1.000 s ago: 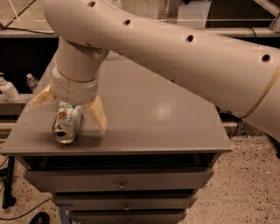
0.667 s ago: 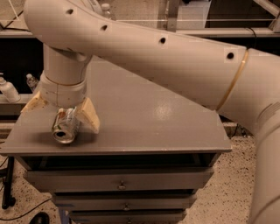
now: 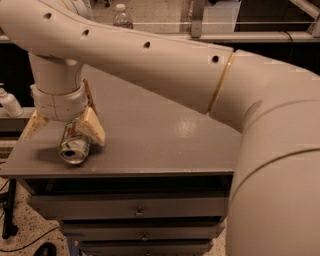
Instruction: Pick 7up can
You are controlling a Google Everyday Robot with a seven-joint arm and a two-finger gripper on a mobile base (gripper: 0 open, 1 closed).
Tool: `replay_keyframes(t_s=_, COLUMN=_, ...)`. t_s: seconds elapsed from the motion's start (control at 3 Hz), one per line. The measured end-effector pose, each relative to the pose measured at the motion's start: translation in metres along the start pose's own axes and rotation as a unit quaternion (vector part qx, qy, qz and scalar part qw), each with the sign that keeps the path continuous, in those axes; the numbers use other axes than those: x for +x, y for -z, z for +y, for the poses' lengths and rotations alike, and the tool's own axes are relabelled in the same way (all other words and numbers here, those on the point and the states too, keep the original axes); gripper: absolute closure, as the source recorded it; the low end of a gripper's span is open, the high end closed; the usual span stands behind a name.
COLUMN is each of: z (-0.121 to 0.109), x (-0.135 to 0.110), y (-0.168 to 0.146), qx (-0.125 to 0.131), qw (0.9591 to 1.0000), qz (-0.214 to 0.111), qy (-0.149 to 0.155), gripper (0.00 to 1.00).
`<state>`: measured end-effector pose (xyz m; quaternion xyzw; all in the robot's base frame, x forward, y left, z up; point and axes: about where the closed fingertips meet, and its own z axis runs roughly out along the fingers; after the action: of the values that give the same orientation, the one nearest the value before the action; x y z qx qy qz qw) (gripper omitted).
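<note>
The 7up can (image 3: 75, 145), white and green with a silver end facing me, lies on its side near the front left corner of the grey table (image 3: 165, 145). My gripper (image 3: 64, 130) hangs from the wrist right above it. The tan fingers are spread. The right fingertip (image 3: 93, 129) rests against the can's right side. The left fingertip (image 3: 34, 125) stands well off to the can's left, near the table's left edge. The gripper is open and holds nothing. The wrist hides the far end of the can.
My large cream arm (image 3: 200, 85) crosses the upper and right side of the view. A clear plastic bottle (image 3: 122, 15) stands behind the table. A white bottle (image 3: 7, 102) stands off the left edge. Drawers (image 3: 135, 212) sit below the tabletop.
The gripper has shifted left and a little lower over the can, and the arm has swung closer to the camera. The can has not moved.
</note>
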<state>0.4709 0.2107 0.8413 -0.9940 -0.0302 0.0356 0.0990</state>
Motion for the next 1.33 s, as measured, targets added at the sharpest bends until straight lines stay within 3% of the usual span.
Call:
replay_keyframes(t_s=0.67, z=-0.006, x=0.001, y=0.005, qx=-0.026, qw=0.9994, qz=0.005, qy=0.023, gripper=0.6)
replay_keyframes(t_s=1.0, z=-0.008, x=0.003, y=0.013, qx=-0.032, qw=0.9994, qz=0.013, qy=0.01, gripper=0.83)
replay_keyframes(t_s=1.33, z=-0.015, x=0.01, y=0.036, qx=-0.024, qw=0.999, qz=0.029, qy=-0.023, gripper=1.0)
